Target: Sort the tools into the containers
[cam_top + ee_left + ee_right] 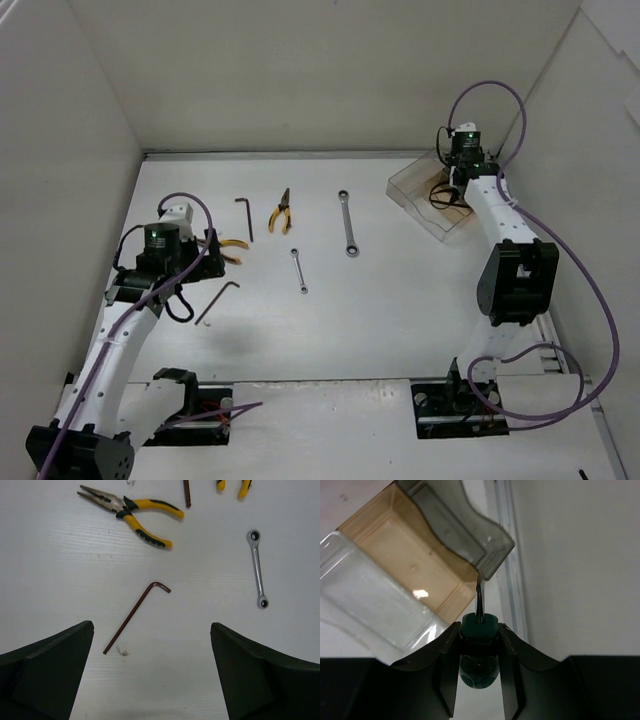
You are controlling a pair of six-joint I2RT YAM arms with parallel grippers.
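Note:
My right gripper [479, 630] is shut on the green handle of a stubby screwdriver [479, 647]. Its dark shaft points at the right corner wall of the clear, smoky container [410, 560] with the tan bottom. From above, the right gripper [455, 170] hangs over the container [425, 190] at the back right. My left gripper [151, 627] stands wide open above a brown hex key [135, 615], touching nothing. Yellow-handled pliers [127, 512] and a small wrench [258, 570] lie beyond it. Seen from the top, the left gripper [200, 262] is at the left.
A second hex key [244, 218], more pliers [280, 211], a long wrench [348, 225] and the small wrench [299, 271] lie across the table's middle. White walls enclose the table. Purple cables [560, 250] loop beside the right arm.

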